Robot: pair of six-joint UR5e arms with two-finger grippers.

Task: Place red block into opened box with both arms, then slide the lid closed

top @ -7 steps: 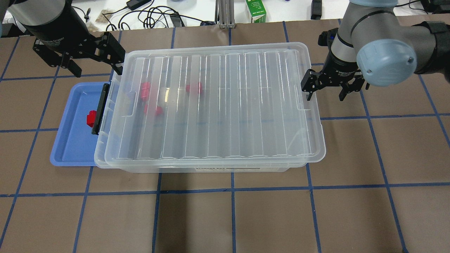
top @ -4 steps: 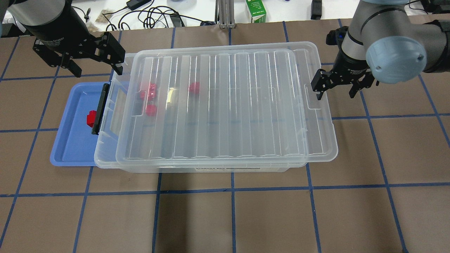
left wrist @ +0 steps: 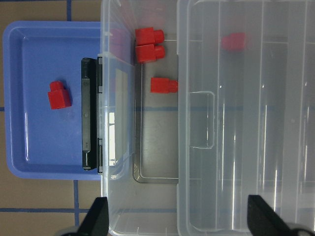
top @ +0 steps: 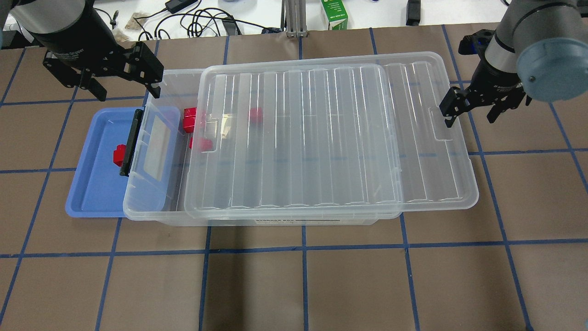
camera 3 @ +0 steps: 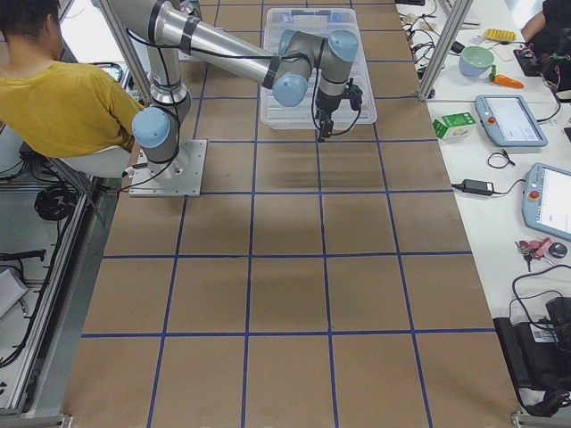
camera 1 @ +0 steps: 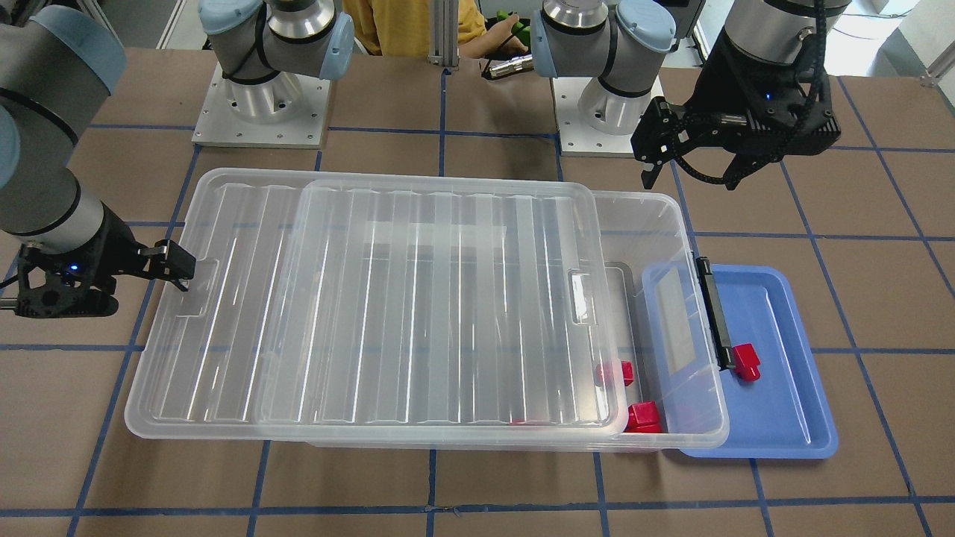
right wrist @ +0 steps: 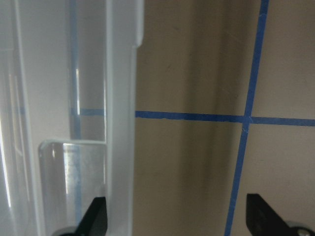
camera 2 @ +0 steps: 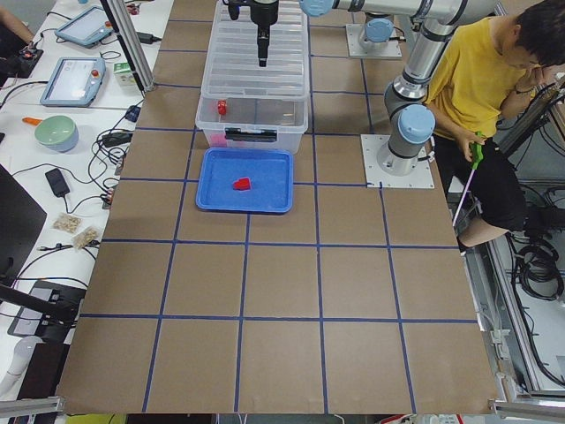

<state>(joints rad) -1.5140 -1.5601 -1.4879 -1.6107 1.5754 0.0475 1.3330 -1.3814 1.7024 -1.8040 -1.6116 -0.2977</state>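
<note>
One red block (top: 119,155) lies in the blue tray (top: 96,193), outside the box. The clear box (top: 138,216) holds several more red blocks (left wrist: 164,85) at its left end. The ribbed clear lid (top: 321,138) rests on the box, shifted right so that it overhangs the right end and leaves the left end uncovered. My left gripper (top: 124,87) hangs open above the box's back-left corner, holding nothing. My right gripper (top: 473,112) is open at the lid's right end. One of its fingers (camera 1: 175,265) sits in the lid's notched tab, and the lid's rim (right wrist: 120,147) lies between its fingers.
The black latch bar (top: 131,142) sits on the box's left end, over the tray. A green carton (top: 334,14) and cables lie beyond the table's back edge. A person in a yellow shirt (camera 2: 481,79) sits beside the robot's bases.
The lid has slid to the view's right together with my right gripper, uncovering the box's left end and some red blocks. The left arm has not moved.
</note>
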